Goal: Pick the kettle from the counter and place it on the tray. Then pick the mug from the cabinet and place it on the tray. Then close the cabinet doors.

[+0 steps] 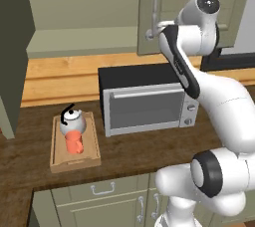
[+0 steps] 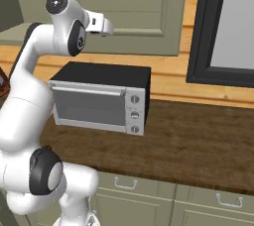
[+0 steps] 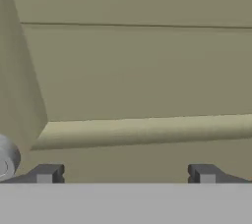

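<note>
Two task items rest on the rectangular light-wood tray, which lies on the dark brown wood-grain worktop just to the left of the black and silver microwave. On the tray, the small round white-grey kettle with its thin black arched handle occupies the far end, and the small orange-red cylindrical mug sits directly in front of it, touching or nearly touching; both are well left of the microwave's glass door.

Above and behind the microwave hangs the large grey-green wall cabinet. Its right-hand panelled door stands flat behind the arm, carrying a vertical silver bar handle. A second grey-green door stands swung out at the far left of the left base view, well left of the microwave.

The white arm's end effector is raised above the microwave's top, at the lower end of the silver handle. In the hand view its two dark fingertips are set wide apart with nothing between them, facing the grey-green door panel, and a rounded silver part shows beside the left fingertip.

Grey-green drawers with silver handles run below the worktop.
</note>
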Controlling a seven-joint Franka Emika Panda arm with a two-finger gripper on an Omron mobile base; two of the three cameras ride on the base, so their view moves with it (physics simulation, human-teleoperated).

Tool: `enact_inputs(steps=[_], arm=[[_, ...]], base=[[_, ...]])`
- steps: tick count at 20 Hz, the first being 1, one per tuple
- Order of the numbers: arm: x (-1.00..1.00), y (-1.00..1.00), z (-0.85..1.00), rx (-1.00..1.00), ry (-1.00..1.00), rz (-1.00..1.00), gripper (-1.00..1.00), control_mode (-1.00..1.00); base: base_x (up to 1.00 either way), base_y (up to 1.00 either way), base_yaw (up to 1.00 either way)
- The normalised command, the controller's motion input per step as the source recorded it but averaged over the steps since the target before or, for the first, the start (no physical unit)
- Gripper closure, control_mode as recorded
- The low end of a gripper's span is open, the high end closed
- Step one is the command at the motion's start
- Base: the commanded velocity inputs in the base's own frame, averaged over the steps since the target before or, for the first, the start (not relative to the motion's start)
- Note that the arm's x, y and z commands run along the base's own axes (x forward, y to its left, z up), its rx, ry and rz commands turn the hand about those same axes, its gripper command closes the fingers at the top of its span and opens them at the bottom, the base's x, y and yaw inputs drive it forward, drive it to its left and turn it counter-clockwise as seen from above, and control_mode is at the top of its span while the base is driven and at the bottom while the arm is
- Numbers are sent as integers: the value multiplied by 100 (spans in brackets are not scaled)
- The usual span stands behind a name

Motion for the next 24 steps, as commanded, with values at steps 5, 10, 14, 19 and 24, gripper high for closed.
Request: enact_inputs(steps=[5, 10, 14, 19, 24], arm=[[56, -8, -36, -9, 9, 0, -100, -100], [45, -6, -31, -8, 3, 0, -100, -100], [39, 0, -26, -5, 0, 0, -100, -100], [40, 0, -30, -2, -3, 0, -100, -100], [17, 0, -22, 0, -5, 0, -100, -100]], base=[[0, 0, 0], [0, 0, 0], [0, 0, 0], [0, 0, 0], [0, 0, 0]])
